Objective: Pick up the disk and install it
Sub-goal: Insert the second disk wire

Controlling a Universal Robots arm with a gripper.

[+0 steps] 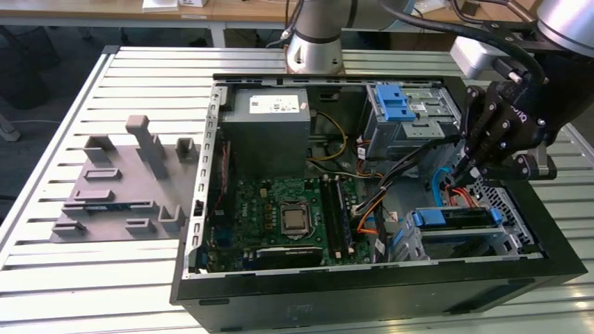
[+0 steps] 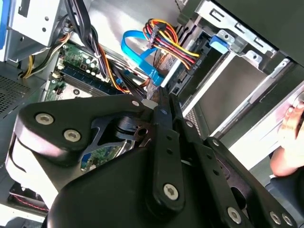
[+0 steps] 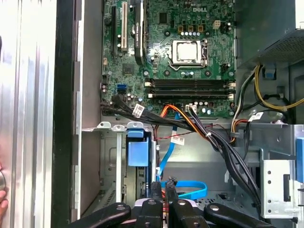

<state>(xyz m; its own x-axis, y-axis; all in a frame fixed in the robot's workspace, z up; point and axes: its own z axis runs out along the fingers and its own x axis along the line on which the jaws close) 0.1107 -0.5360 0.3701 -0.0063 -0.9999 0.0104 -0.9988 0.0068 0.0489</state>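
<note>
Disk seated in drive cage, install mostly done.
Disk sits in the PC case bay at 4 o'clock; gripper just above, jaws closed, holding nothing.

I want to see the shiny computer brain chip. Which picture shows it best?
The first wrist view: the silver chip faces the camera, unblocked. The exterior view shows it farther off on the green board.

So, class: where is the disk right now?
In the exterior view, the disk sits in the computer case's front corner at the view's right, below the end effector.
</note>
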